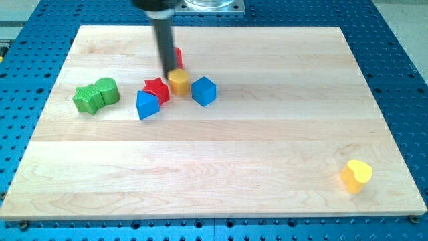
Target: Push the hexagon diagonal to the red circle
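**My tip sits at the yellow hexagon in the upper-left cluster**

Nearest the frame's bottom, in the lower right corner of the wooden worktop [221, 167], 1 yellow block [356, 176] with a rounded, heart-like outline stands alone, well apart from everything else.

Further up, left of centre, the blocks gather. At the far left, 2 green blocks touch each other: a green star-like block [85, 99] and, just to its right, a green rounded block [107, 91]. To the right of that pair, apart from it, lies a blue block [147, 105] with an angled, wedge-like shape. Touching its upper right edge is a red star [157, 88]. Just right of the star, touching it or nearly so, is the yellow hexagon [178, 82]. A blue cube-like block [204, 91] stands just beside the hexagon on its right.

My tip [170, 71] is at the hexagon's upper left edge, and looks to be in contact with it; the dark rod rises from there to the frame's top. I carry no end effector that can clench or release, only this rod, so there is nothing grasped.

Furthest back, directly behind the rod and above the hexagon, a red block [178, 57] shows only as a sliver on the rod's right side; its shape is mostly hidden, so I cannot confirm it is round. The hexagon lies just below it, slightly toward the frame's bottom.
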Controlling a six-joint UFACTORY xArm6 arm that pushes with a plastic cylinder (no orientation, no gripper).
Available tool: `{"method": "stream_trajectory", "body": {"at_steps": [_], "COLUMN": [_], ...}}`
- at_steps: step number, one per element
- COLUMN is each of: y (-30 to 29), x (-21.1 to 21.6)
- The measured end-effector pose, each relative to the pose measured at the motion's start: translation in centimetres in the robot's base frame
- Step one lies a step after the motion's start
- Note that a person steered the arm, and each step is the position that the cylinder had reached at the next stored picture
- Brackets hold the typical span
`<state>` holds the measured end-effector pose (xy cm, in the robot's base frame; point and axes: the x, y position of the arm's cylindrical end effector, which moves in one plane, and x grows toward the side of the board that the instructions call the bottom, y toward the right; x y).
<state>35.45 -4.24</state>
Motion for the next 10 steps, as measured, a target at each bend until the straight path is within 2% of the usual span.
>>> {"method": "stream_trajectory", "body": {"at_steps": [1,2,3,4,5,6,8,9,10], "y": [5.8,1.5,-2.9,1.9,4.1,11.9,19.1,19.4,19.8], "x": [0.3,-1.5,1.8,4.9,7.8,7.9,6.5,7.8,5.1]}}
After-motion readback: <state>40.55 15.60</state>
